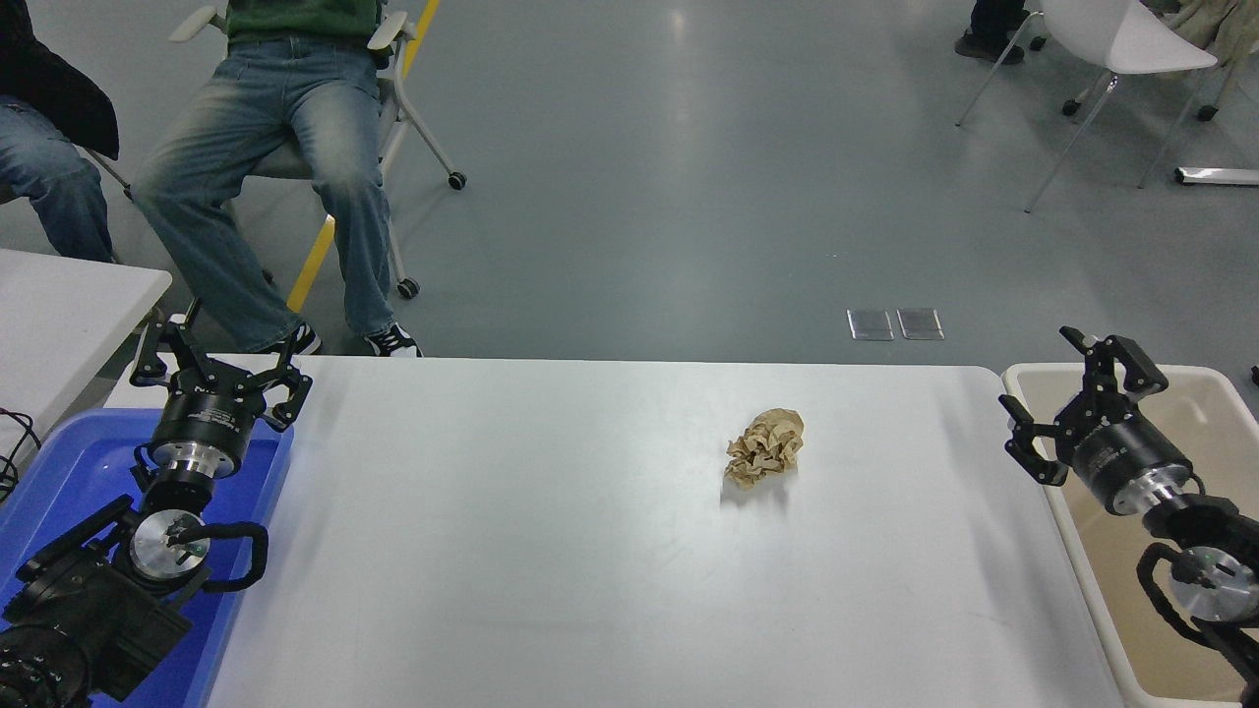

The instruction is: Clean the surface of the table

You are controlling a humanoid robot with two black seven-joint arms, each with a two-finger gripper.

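Note:
The white table surface [551, 551] fills the lower middle of the head view. A crumpled ball of brown paper [765, 448] lies on it, right of centre. My right gripper [1057, 393] is open and empty, above the left rim of the beige bin, well to the right of the paper. My left gripper [218, 356] is open and empty, parked at the lower left over the far end of the blue tray.
A beige plastic bin [1220, 413] stands against the table's right end. A blue tray [59, 472] sits at the left edge, with a smaller white table [59, 305] beyond it. Two seated people's legs [266, 167] are at the far left.

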